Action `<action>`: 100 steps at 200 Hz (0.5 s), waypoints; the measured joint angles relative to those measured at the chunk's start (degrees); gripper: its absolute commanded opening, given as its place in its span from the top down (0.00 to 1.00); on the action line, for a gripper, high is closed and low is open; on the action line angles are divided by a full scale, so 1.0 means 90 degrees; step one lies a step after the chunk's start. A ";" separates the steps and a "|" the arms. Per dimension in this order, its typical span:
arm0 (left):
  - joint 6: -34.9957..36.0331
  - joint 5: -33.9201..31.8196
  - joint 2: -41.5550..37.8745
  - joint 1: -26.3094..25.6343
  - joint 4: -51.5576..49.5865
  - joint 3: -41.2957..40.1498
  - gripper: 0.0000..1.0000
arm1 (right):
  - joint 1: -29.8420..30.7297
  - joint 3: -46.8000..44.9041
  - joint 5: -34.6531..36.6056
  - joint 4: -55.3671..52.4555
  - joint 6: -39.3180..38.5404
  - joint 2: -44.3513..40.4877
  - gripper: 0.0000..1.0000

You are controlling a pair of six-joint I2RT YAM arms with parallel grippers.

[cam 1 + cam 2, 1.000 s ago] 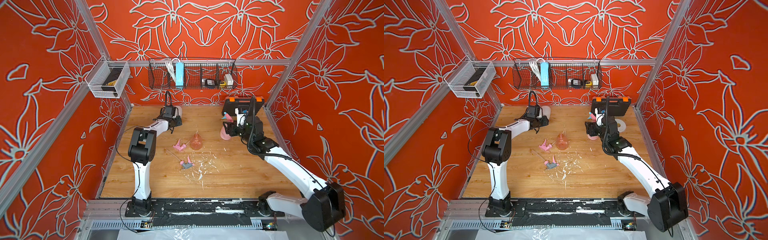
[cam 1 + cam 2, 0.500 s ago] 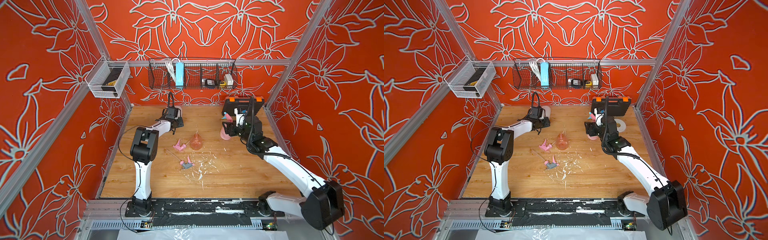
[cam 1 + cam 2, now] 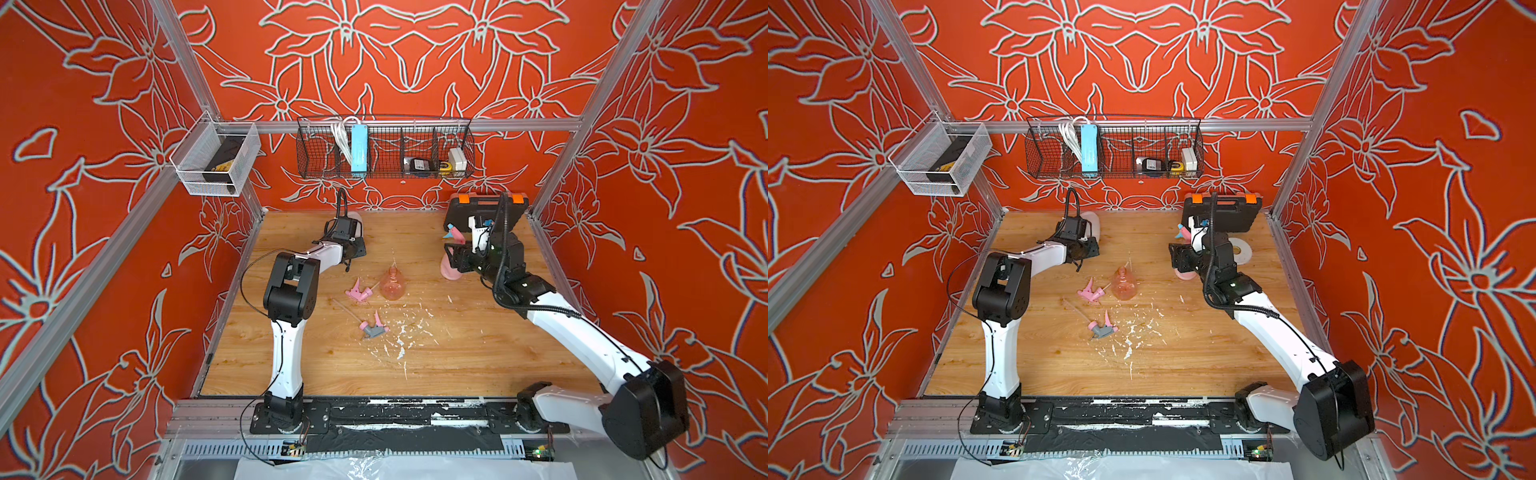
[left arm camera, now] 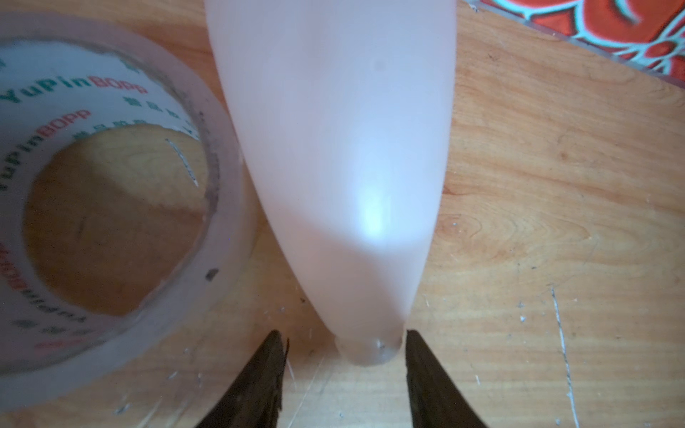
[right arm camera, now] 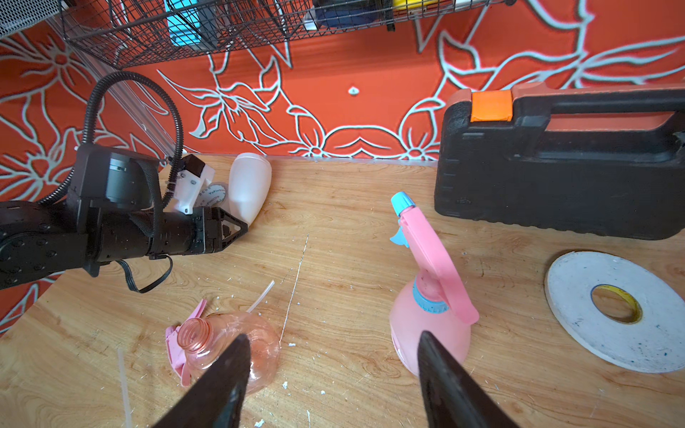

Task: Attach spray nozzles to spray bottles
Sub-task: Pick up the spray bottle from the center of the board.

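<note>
A cream-white spray bottle (image 4: 333, 148) lies on its side at the back left (image 3: 354, 216). My left gripper (image 4: 343, 333) is open, and its fingers stand either side of the bottle's neck tip. The translucent orange bottle (image 3: 392, 284) stands mid-table with no nozzle on it. Beside it lies an all-pink spray nozzle (image 3: 357, 293), and a pink-and-grey one (image 3: 374, 328) lies nearer the front. A pink bottle (image 5: 430, 333) carries the pink-and-blue nozzle (image 5: 426, 252). My right gripper (image 5: 333, 335) hangs open above the table between the orange and pink bottles, with nothing in it.
A black tool case (image 5: 556, 166) sits at the back right, with a white tape roll (image 5: 611, 307) before it. A clear tape roll (image 4: 111, 222) lies against the cream bottle. Wire baskets (image 3: 382, 149) hang on the back wall. White flecks litter the wood.
My left arm has eased slightly to the right at the cream-white bottle. The right arm and the loose nozzles have stayed where they were.
</note>
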 measured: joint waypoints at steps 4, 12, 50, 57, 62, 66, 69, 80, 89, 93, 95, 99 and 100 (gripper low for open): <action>-0.0005 0.0002 0.0012 0.0000 -0.0002 0.0022 0.50 | 0.0000 0.0000 -0.0002 -0.0002 0.0000 0.0002 0.29; -0.0027 0.0005 0.0046 0.0000 0.0007 0.0063 0.50 | 0.0000 0.0000 -0.0007 -0.0002 0.0000 0.0005 0.29; -0.0253 0.0075 0.0197 0.0000 0.0063 0.0194 0.51 | 0.0000 0.0000 -0.0053 0.0000 0.0000 0.0070 0.29; -0.0308 0.0092 0.0226 0.0002 0.0063 0.0216 0.51 | 0.0000 0.0000 -0.0068 -0.0002 0.0000 0.0085 0.29; -0.0362 0.0107 0.0248 0.0002 0.0061 0.0238 0.51 | 0.0000 0.0000 -0.0075 -0.0002 0.0000 0.0100 0.29; -0.0393 0.0126 0.0267 0.0002 0.0061 0.0255 0.51 | 0.0000 0.0000 -0.0078 -0.0002 0.0000 0.0104 0.30; -0.0423 0.0138 0.0282 0.0002 0.0061 0.0272 0.51 | 0.0000 0.0000 -0.0083 -0.0002 0.0000 0.0112 0.30; -0.0512 0.0163 0.0333 0.0002 0.0051 0.0330 0.52 | 0.0000 0.0000 -0.0114 -0.0002 0.0000 0.0124 0.30; -0.0573 0.0175 0.0372 0.0002 0.0044 0.0393 0.53 | 0.0000 0.0000 -0.0134 -0.0002 0.0000 0.0131 0.30; -0.0597 0.0185 0.0391 0.0002 0.0041 0.0427 0.53 | 0.0000 0.0000 -0.0151 -0.0002 0.0000 0.0134 0.30; -0.0612 0.0185 0.0401 0.0002 0.0041 0.0440 0.53 | 0.0000 0.0000 -0.0155 -0.0002 0.0000 0.0134 0.30; -0.0629 0.0192 0.0418 0.0002 0.0039 0.0471 0.54 | 0.0000 0.0000 -0.0172 -0.0002 0.0000 0.0136 0.30; -0.0634 0.0192 0.0420 0.0002 0.0036 0.0478 0.54 | 0.0000 0.0000 -0.0172 -0.0002 0.0000 0.0136 0.30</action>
